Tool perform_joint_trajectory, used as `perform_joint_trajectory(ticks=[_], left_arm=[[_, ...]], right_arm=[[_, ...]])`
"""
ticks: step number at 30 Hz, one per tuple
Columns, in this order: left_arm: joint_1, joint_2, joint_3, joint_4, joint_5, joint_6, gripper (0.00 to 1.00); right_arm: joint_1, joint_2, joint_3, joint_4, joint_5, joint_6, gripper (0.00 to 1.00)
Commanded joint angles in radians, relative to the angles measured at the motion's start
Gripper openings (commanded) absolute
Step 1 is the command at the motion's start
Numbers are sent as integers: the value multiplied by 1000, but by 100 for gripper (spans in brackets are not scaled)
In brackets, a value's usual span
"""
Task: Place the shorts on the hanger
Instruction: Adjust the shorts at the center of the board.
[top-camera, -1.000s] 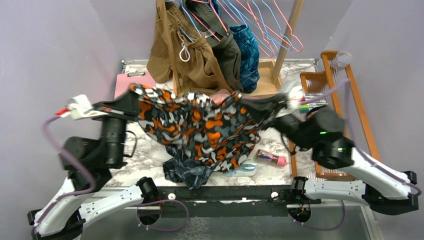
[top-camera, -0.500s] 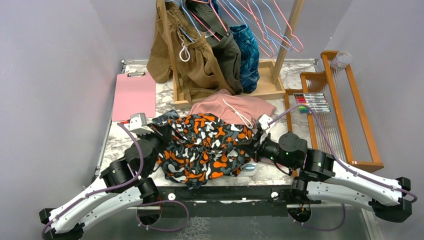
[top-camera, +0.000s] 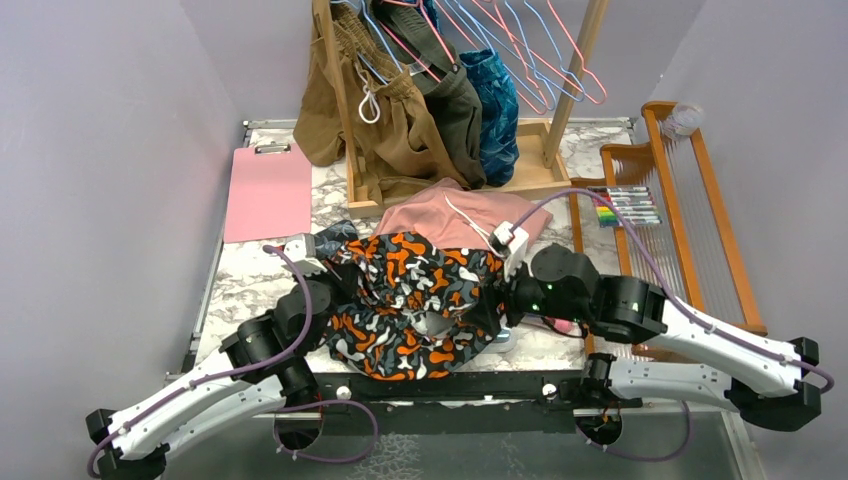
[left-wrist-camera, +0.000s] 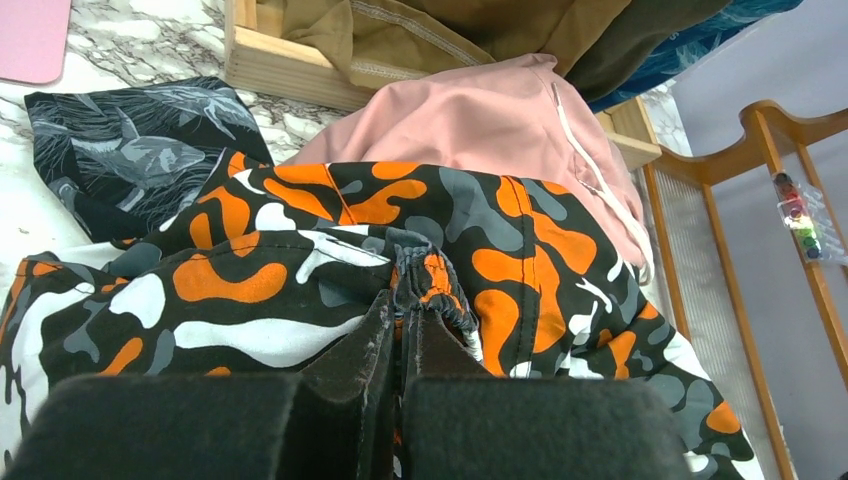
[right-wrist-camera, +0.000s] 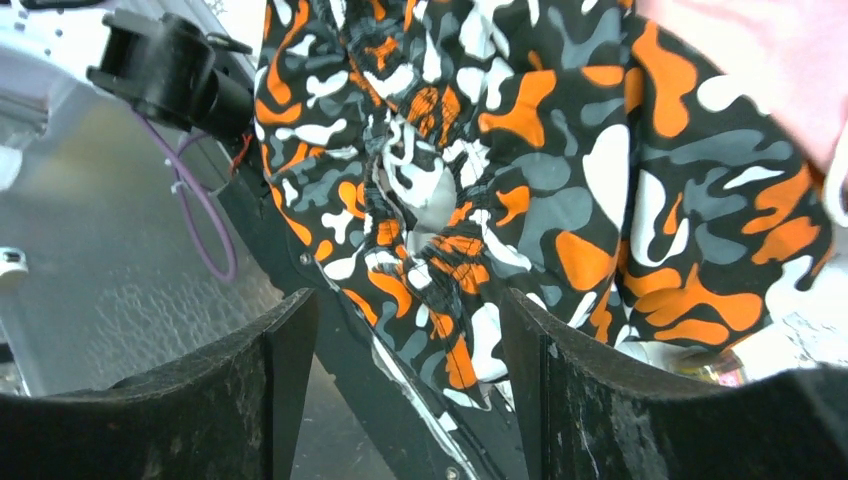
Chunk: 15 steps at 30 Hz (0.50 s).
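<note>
The camouflage shorts (top-camera: 415, 300) lie bunched at the table's front edge, partly over the dusty-pink shorts. My left gripper (top-camera: 338, 288) is at their left side, shut on the gathered waistband (left-wrist-camera: 430, 285); in the left wrist view the left gripper (left-wrist-camera: 405, 305) shows fabric pinched between its closed fingers. My right gripper (top-camera: 503, 300) is at their right side. In the right wrist view the right gripper (right-wrist-camera: 410, 310) stands open, hovering just above the shorts (right-wrist-camera: 520, 170) and holding nothing. A pink wire hanger (top-camera: 588, 80) hangs on the rack at the back.
Dusty-pink shorts (top-camera: 470, 215) and a dark shark-print garment (left-wrist-camera: 130, 150) lie behind the camouflage pair. Brown and dark garments (top-camera: 400, 130) hang over the wooden rack base (top-camera: 535, 175). A pink clipboard (top-camera: 268, 190) lies at the left. A wooden frame (top-camera: 700, 230) and markers (top-camera: 625, 205) are at the right.
Both arms brought the stretched shorts down from the air onto the table's front. The right gripper opened and let go of them; the left stayed shut on the waistband.
</note>
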Motion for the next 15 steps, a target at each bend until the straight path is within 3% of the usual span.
perform_joint_trajectory(ticks=[1,15], left_arm=[[3,-25,-13,7,16,-33,0],[3,-11,-14,7,21,-37,0]], right_arm=[[0,135,142,-183,76,65,70],[22,380,221,-237,215,104,74]])
